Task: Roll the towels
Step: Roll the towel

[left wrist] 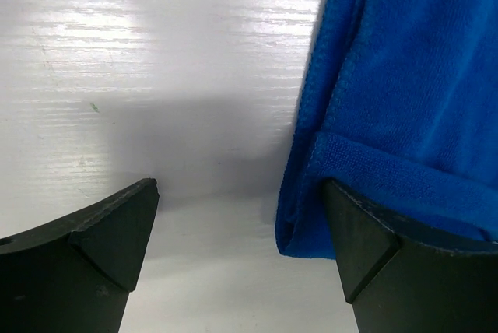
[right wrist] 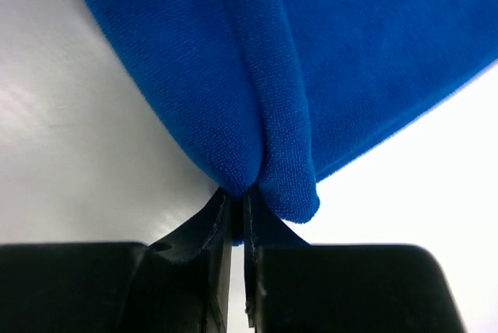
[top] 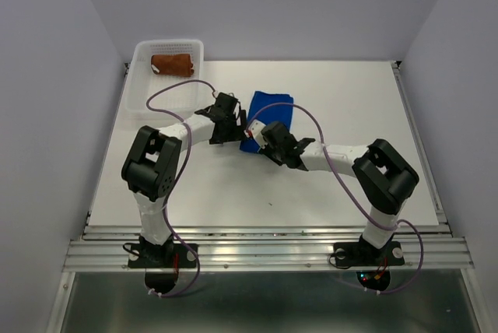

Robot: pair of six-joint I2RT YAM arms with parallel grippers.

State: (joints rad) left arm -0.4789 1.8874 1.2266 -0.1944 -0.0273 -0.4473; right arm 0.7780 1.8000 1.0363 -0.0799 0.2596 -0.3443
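One down: the rust-brown towel [top: 172, 64] sits rolled in the white basket [top: 142, 61] at the far left corner. The blue towel [top: 271, 111] lies mid-table [top: 350, 107], folded over and bunched but, by my read, not a roll yet. The right hand [right wrist: 236, 197] is clamped tight on its near corner. The left hand [left wrist: 241, 190] stands wide apart at the towel's left edge, gripping nothing. Roughly halfway, then: the blue one needs rolling, then likely the basket.
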